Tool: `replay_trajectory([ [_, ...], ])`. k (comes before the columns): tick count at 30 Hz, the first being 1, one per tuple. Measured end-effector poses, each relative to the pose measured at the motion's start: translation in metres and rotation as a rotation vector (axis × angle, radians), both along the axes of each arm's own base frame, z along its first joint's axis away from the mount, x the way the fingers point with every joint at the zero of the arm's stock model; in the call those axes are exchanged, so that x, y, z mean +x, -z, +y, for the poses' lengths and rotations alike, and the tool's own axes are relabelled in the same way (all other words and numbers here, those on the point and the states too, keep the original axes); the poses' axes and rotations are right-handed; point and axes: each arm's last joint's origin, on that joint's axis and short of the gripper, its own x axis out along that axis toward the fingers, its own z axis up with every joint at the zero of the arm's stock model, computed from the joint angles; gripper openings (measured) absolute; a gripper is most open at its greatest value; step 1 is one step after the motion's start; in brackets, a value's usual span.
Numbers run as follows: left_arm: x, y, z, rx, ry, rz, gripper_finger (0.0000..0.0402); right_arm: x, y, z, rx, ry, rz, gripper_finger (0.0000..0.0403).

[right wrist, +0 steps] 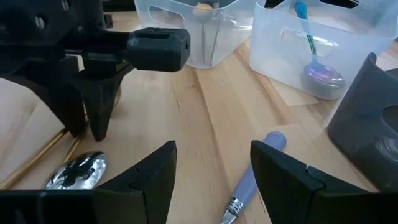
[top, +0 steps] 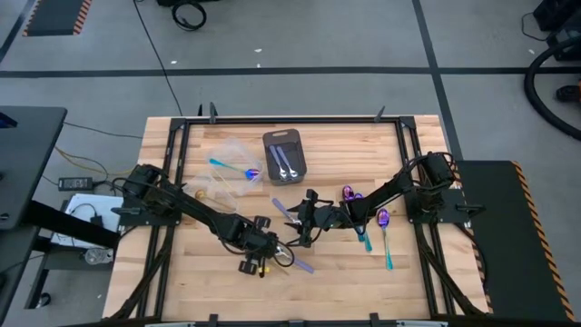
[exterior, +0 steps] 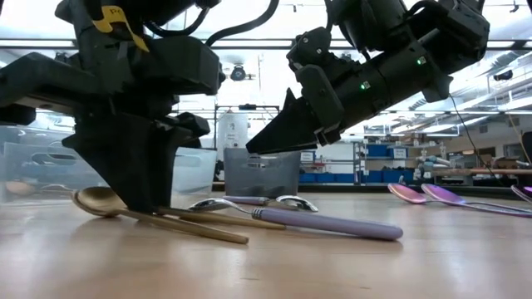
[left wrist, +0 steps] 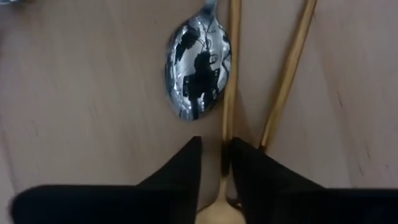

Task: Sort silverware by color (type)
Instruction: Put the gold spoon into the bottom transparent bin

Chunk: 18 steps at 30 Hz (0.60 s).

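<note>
Two gold spoons [left wrist: 289, 74] lie side by side on the wooden table beside a shiny silver spoon [left wrist: 196, 68]. My left gripper [left wrist: 216, 142] points down over them, a finger on either side of one gold spoon [exterior: 166, 220], with a narrow gap. My right gripper [right wrist: 211, 180] hovers open a little above the table, just beyond, over a silver spoon with a lilac handle [right wrist: 249, 180]. Iridescent purple spoons [top: 382, 218] lie toward the right edge. My left gripper straddles the gold spoon's handle [left wrist: 227, 134] just beyond its bowl [left wrist: 221, 211], coming from above with the fingers across the handle. The spoon lies flat on the table. Whether the fingers touch the handle, I cannot tell.
A dark grey tray [top: 285, 156] holding silver spoons stands at the far middle. Clear plastic tubs [top: 231, 168] stand left of it, one with a teal-handled spoon [right wrist: 311, 50]. The two grippers stand close together at mid-table.
</note>
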Motion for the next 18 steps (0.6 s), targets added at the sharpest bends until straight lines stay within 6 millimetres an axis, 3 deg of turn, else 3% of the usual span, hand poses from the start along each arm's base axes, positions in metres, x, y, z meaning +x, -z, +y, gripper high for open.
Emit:
replay_trajectory([
  [6, -0.003, 0.000, 0.001, 0.021, 0.022, 0.030, 0.0017, 0.000, 0.000, 0.000, 0.000, 0.000, -0.001, 0.0215],
  [13, -0.012, -0.009, 0.005, 0.045, 0.051, 0.061, 0.0017, 0.000, 0.000, 0.000, 0.000, 0.000, 0.000, 0.0215],
  [18, -0.017, -0.028, 0.009, 0.042, 0.040, 0.027, 0.0016, 0.000, 0.000, 0.000, 0.000, 0.000, 0.000, 0.0215],
])
